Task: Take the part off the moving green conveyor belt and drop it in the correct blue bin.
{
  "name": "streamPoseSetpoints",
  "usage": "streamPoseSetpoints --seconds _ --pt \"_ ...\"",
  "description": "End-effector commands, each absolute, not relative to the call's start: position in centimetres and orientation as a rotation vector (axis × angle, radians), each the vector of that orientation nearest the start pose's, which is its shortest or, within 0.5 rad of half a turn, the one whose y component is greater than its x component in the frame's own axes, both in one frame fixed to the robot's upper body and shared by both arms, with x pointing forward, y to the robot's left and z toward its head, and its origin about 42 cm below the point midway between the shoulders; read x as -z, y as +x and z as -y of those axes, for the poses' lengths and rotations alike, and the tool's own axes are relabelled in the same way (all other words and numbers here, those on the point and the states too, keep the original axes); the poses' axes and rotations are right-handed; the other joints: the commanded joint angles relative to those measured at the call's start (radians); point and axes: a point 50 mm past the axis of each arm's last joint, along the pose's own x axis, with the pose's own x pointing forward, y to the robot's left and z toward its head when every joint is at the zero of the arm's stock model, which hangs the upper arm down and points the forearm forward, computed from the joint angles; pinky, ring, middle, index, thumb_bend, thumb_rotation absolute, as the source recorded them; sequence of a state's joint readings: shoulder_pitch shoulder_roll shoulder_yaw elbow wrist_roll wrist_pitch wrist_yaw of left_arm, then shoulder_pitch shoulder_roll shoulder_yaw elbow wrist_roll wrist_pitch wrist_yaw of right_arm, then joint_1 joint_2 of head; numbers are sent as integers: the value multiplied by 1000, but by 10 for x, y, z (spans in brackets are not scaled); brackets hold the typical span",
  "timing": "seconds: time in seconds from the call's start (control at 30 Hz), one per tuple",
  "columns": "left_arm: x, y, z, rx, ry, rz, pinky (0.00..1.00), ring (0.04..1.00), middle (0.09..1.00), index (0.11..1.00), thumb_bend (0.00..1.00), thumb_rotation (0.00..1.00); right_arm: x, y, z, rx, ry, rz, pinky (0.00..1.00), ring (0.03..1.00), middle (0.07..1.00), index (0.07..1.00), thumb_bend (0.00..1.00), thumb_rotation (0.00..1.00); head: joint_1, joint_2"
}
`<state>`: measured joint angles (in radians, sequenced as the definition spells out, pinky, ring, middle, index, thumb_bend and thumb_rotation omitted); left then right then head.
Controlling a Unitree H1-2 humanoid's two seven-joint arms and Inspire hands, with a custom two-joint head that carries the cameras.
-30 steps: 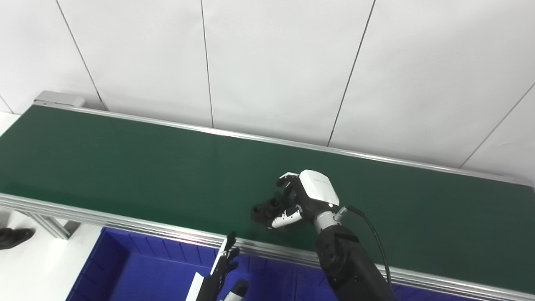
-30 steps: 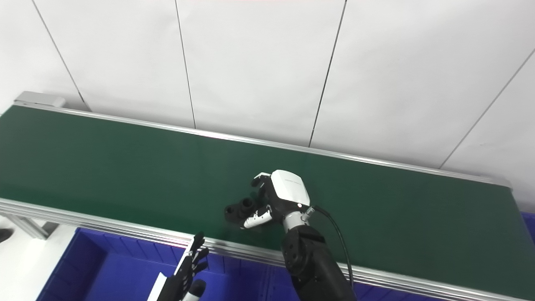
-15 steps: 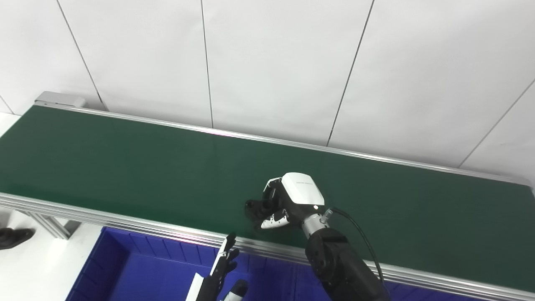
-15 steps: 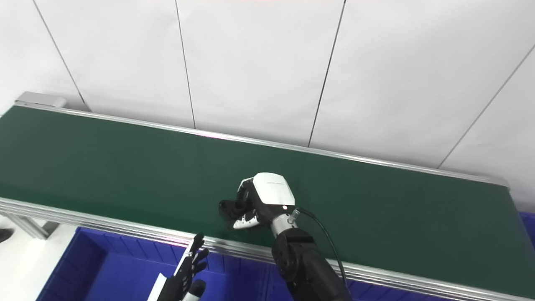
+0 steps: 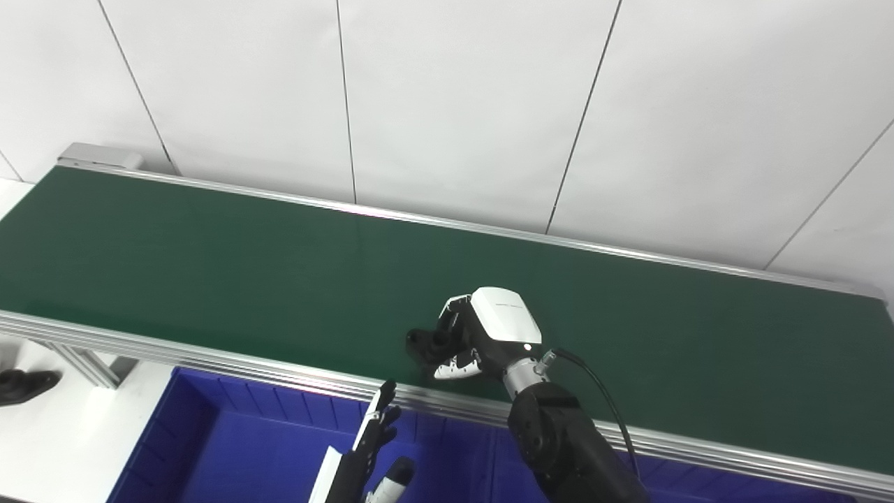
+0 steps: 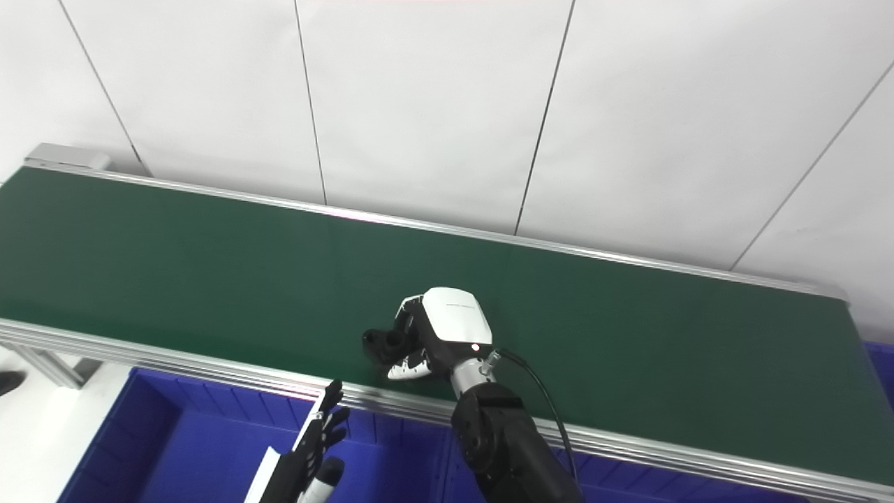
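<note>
Right hand [image 5: 482, 335] over the green conveyor belt [image 5: 209, 265], near its front rail. My fingers [image 5: 452, 365] are curled around the black part [image 5: 424, 344], which juts out to the left, just above or on the belt; cannot tell which. Left hand [image 5: 374, 450] low over the blue bin [image 5: 209, 447], fingers straight and apart, holding nothing.

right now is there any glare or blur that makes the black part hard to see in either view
Left eye view: the black part shows little contrast against the dark green conveyor belt, and the right hand covers most of it. Right eye view: the same, with bright glare along the belt's aluminium rail; no obvious motion blur in either view.
</note>
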<state>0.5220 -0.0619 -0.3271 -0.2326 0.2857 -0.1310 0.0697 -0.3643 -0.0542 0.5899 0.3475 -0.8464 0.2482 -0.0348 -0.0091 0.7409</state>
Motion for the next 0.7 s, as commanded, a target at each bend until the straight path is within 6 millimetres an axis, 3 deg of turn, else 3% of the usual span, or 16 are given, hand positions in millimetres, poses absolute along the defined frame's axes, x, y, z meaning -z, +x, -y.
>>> streamPoseSetpoints --seconds 0.0,0.17,0.33,0.43,0.67 --pt "-104 113 -89 143 -18 -34 931 953 1000 1000 712 1000 -68 337 79 -479 -1142 -38 224 294 438 501 525 0 1 0" --pt "-105 113 -94 144 -25 -40 954 960 1000 1000 712 1000 -105 335 91 -406 -1059 25 204 267 471 484 531 0 -27 4" --pt "-104 113 -100 150 -25 -49 978 967 1000 1000 714 1000 -155 339 117 -285 -1002 87 130 180 469 482 530 0 -60 4" --pt "-103 113 -103 151 -24 -53 988 968 1000 1000 716 1000 -178 338 132 -232 -1000 114 133 191 469 482 530 0 -73 5" --pt "-103 112 -112 148 -24 -52 991 969 1000 1000 724 1000 -203 315 155 -186 -1015 169 119 174 469 482 531 0 -131 18"
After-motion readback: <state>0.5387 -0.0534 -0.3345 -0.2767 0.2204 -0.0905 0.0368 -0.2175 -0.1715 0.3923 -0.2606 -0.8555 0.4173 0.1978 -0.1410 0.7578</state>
